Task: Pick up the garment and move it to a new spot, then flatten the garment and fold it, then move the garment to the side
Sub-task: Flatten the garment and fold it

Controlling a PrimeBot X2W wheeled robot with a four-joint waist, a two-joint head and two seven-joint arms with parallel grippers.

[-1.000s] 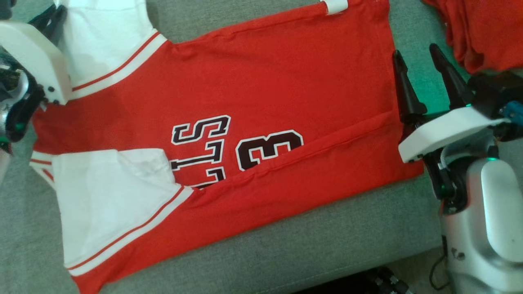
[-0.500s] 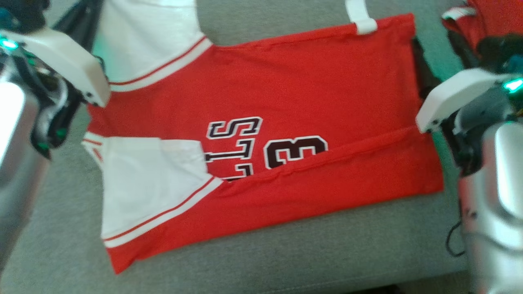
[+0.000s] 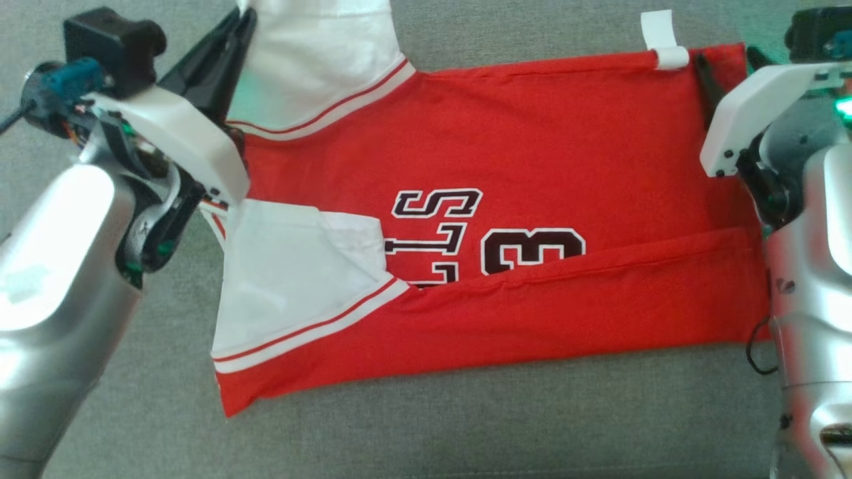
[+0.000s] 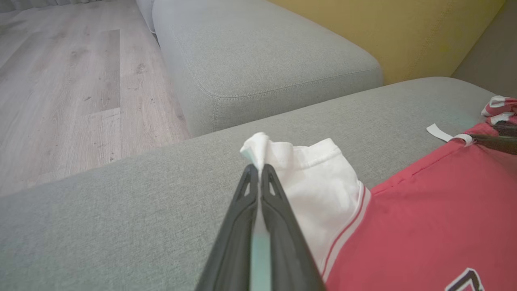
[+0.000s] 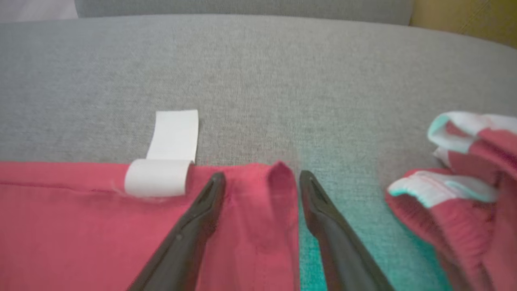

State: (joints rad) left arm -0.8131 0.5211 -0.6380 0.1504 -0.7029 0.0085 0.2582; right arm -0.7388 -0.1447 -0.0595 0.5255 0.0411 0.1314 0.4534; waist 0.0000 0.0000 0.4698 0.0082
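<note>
across the middle of the head view, on a grey woven sofa cushion, the garment lies flat: a red knit jersey with white sleeves, thin red stripes and dark outlined letters, its lower edge folded up. at the upper left the left gripper is pinched tight on the bunched tip of one white sleeve. the left wrist view adds a pale wood floor. the right wrist view shows the right gripper spread wide, its fingers on both sides of the red hem corner, beside a curled white label.
</note>
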